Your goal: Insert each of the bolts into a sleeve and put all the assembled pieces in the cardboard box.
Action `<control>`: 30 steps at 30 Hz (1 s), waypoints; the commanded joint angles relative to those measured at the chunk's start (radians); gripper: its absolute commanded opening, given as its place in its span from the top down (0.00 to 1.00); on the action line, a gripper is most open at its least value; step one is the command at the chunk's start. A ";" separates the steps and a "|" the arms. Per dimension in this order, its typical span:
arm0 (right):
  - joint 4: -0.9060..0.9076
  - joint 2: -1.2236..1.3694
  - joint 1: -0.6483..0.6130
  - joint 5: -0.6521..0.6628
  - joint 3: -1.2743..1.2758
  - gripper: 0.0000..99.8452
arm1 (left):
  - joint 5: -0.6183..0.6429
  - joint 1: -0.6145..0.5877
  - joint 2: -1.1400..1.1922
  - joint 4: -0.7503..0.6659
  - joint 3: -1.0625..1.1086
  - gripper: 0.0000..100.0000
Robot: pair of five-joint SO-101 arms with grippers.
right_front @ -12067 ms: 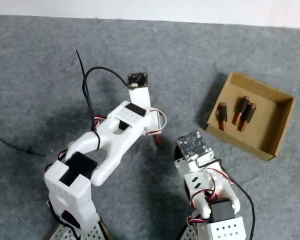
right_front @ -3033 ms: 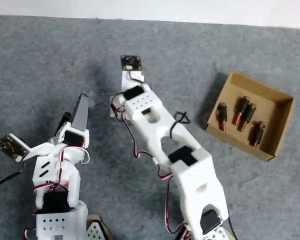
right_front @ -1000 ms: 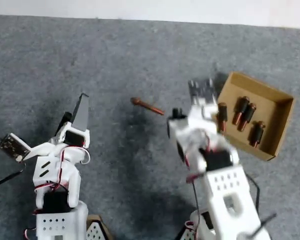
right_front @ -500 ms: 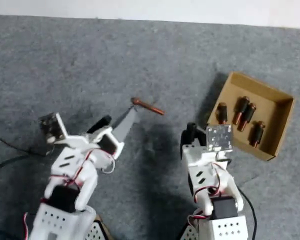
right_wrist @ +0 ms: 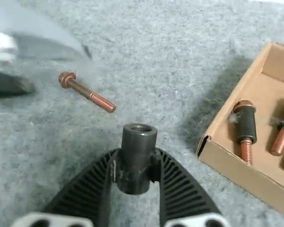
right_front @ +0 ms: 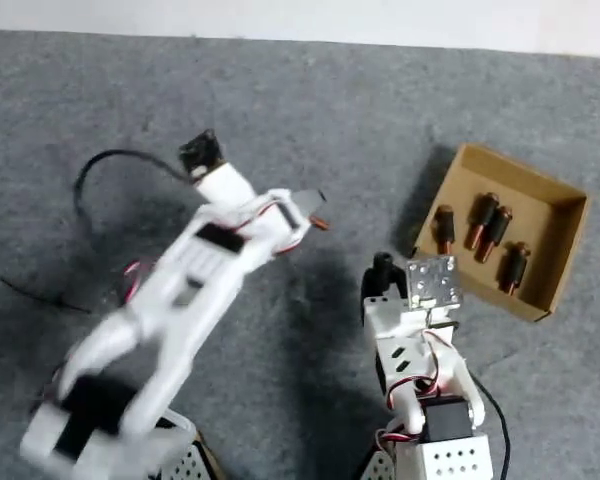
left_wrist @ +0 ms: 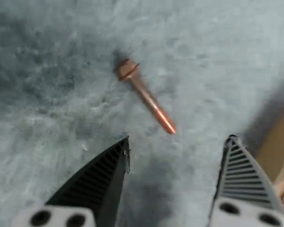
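A copper bolt (left_wrist: 144, 94) lies loose on the grey carpet; in the high view just its tip (right_front: 321, 223) shows past the left arm. My left gripper (left_wrist: 179, 141) hangs open just short of the bolt, its fingertips (left_wrist: 125, 142) wide apart with nothing between them. It shows in the high view (right_front: 302, 212) over the bolt. My right gripper (right_wrist: 137, 163) is shut on a black sleeve (right_wrist: 138, 151), held upright with its bore facing up. In the high view this sleeve (right_front: 382, 268) stands between the bolt and the cardboard box (right_front: 558, 250).
The cardboard box (right_wrist: 227, 158) holds several assembled bolt-and-sleeve pieces (right_front: 488, 225). A black cable (right_front: 100, 165) loops off the left arm at the left. The carpet edge runs along the back of the table.
The left arm has risen from close by the bolt to over it. The right arm has barely moved and now holds still with the sleeve.
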 commanded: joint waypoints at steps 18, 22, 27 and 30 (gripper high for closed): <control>0.005 -0.013 0.007 0.012 -0.004 1.00 | 0.135 -0.071 0.492 -0.015 -0.423 0.71; 0.005 -0.013 0.007 0.012 -0.004 1.00 | 0.137 -0.073 0.510 0.066 -0.461 0.71; 0.005 -0.013 0.007 0.012 -0.002 1.00 | 0.137 -0.068 0.516 0.212 -0.513 0.71; 0.007 -0.013 0.007 0.012 -0.002 1.00 | 0.137 -0.068 0.516 0.224 -0.510 0.71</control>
